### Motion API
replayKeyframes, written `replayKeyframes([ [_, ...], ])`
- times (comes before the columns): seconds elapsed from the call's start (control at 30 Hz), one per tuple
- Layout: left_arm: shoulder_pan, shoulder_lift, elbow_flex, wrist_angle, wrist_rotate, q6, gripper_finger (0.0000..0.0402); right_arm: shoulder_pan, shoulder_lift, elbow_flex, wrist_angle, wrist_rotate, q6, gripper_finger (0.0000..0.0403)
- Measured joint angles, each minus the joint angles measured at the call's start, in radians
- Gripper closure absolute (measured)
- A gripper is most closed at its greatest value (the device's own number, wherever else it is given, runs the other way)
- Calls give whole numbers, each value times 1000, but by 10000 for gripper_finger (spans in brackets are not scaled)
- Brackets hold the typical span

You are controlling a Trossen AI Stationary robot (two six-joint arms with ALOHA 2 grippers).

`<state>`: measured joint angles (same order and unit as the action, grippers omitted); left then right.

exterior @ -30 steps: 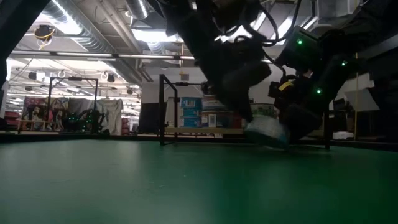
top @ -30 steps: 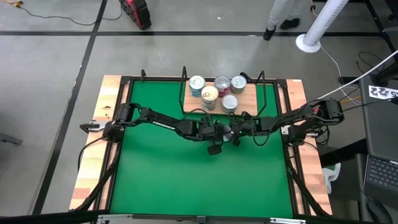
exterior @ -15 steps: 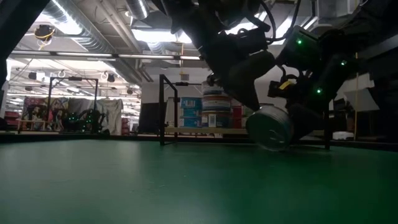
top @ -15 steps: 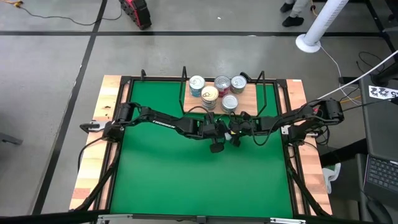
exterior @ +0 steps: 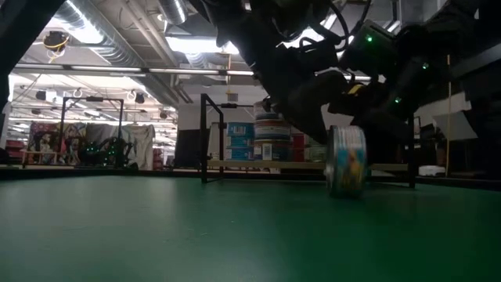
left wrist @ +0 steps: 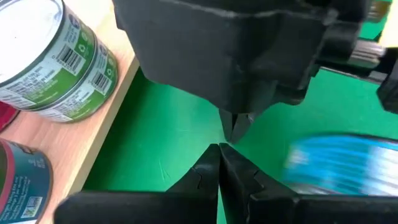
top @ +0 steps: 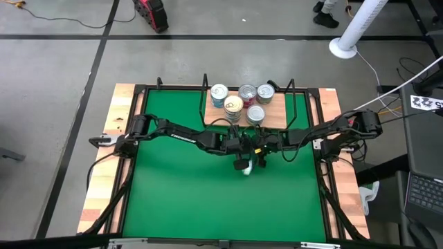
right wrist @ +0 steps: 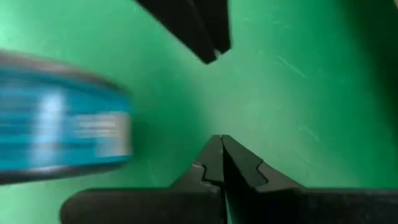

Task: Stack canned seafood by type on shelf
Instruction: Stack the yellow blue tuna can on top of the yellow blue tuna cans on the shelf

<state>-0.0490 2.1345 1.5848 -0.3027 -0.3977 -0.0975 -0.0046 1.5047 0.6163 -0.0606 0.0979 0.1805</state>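
A teal-blue tin [exterior: 347,160] stands on its rim on the green mat [top: 180,187], just near of where both arms meet; it shows blurred in both wrist views [left wrist: 342,163] [right wrist: 62,143]. My left gripper [left wrist: 219,155] and my right gripper [right wrist: 222,146] are shut, tip to tip above the mat [top: 250,146], with nothing between their fingers. The shelf [top: 277,116], a light-wood board in black wire rails, holds several tins [top: 234,105] resting on their bases, some stacked; two green ones [left wrist: 56,62] sit one on the other.
Pale wooden planks [top: 104,173] edge the mat on the left and right. The shelf's black wire rails [exterior: 205,137] rise at the far side of the mat. The near half of the mat lies bare.
The teal-blue tin, tilted between the two grippers' tips half a second ago, has dropped out toward the table's near edge and now stands on its rim on the mat. My right gripper has turned and lifted slightly; both stay shut.
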Motion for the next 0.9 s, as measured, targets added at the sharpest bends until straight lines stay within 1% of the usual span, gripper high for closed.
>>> replayKeyframes([
  [0.27, -1, -15, 0, -27, 0, -8, 399, -1, 0, 1, -29, 14, -2, 398],
  [0.37, -4, -68, -1, -88, 8, -68, 398, -1, -3, 1, -58, 15, -2, 398],
  [0.43, -15, -113, -1, -126, 37, -135, 398, -1, -11, 1, -79, 9, -8, 398],
  [0.47, -22, -136, 1, -139, 68, -169, 398, -1, -15, 1, -81, 3, -14, 398],
  [0.57, -51, -174, 2, -186, 213, -200, 398, -1, -56, 13, -136, -45, -33, 398],
  [0.63, -73, -187, 0, -207, 286, -200, 398, 11, -91, 39, -210, -94, -35, 398],
  [0.7, -96, -206, 0, -225, 306, -205, 398, 44, -135, 62, -298, -137, -50, 398],
  [0.8, -119, -215, 1, -249, 306, -212, 398, 129, -201, 89, -364, -186, -58, 398],
  [0.9, -133, -213, -5, -283, 307, -192, 398, 213, -251, 111, -364, -245, -57, 398],
])
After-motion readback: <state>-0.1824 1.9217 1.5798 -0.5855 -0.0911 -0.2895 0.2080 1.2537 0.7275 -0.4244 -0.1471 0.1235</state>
